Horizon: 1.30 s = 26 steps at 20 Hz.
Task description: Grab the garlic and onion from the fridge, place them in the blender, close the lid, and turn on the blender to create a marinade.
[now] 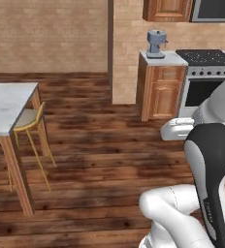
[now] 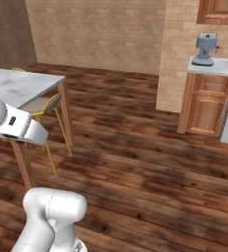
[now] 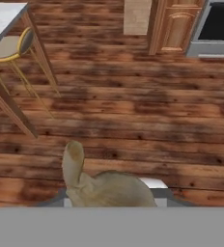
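In the hand view, a tan garlic (image 3: 109, 189) bulb with a stubby stem pointing up-left sits at the bottom, held between the jaws of my gripper (image 3: 111, 198). The gripper is shut on it and hangs above bare wooden floor. Most of the fingers are hidden behind the bulb. The onion, fridge, blender and lid are out of view.
A marble-topped table (image 1: 8, 104) with a yellow chair (image 1: 31, 121) stands to the left. At the right rear, a wooden cabinet (image 1: 160, 92) carries a small blue-grey appliance (image 1: 155, 43), beside a stove (image 1: 206, 72). A brick pillar (image 1: 126, 58) stands beside the cabinet. Wide wooden floor (image 1: 100, 160) lies between.
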Tool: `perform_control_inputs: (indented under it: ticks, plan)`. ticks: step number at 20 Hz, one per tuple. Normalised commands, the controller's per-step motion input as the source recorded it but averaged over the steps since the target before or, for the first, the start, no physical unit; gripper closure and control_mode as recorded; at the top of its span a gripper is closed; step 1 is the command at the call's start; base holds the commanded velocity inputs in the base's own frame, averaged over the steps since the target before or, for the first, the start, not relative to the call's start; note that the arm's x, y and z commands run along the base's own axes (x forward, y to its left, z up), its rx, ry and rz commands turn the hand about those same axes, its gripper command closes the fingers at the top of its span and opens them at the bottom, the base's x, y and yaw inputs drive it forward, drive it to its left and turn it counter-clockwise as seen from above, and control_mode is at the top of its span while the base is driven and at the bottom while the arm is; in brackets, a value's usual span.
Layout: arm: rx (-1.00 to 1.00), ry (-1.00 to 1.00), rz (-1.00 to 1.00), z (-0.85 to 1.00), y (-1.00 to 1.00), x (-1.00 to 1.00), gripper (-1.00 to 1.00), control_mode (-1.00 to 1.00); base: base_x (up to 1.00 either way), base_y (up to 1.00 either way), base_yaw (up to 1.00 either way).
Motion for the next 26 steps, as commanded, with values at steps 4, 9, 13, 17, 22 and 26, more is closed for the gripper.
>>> perform_control_inputs:
  ticks: [4,9,13,17,22,26]
  plan:
    - [0.0,0.0,0.0,0.0,0.0,0.0,1.0,1.0,0.77,1.0,0.0]
    - [0.0,0.0,0.0,0.0,0.0,0.0,1.0,1.0,0.92,1.0,0.0]
    - [0.0,0.0,0.0,0.0,0.0,0.0,1.0,1.0,0.79,1.0,0.0]
    - [0.0,0.0,0.0,0.0,0.0,0.0,1.0,1.0,0.35,1.0,-0.05]
    - [0.0,0.0,0.0,0.0,0.0,0.0,1.0,1.0,0.01,1.0,-0.12]
    - [0.0,0.0,0.0,0.0,0.0,0.0,1.0,1.0,0.0,1.0,-0.15]
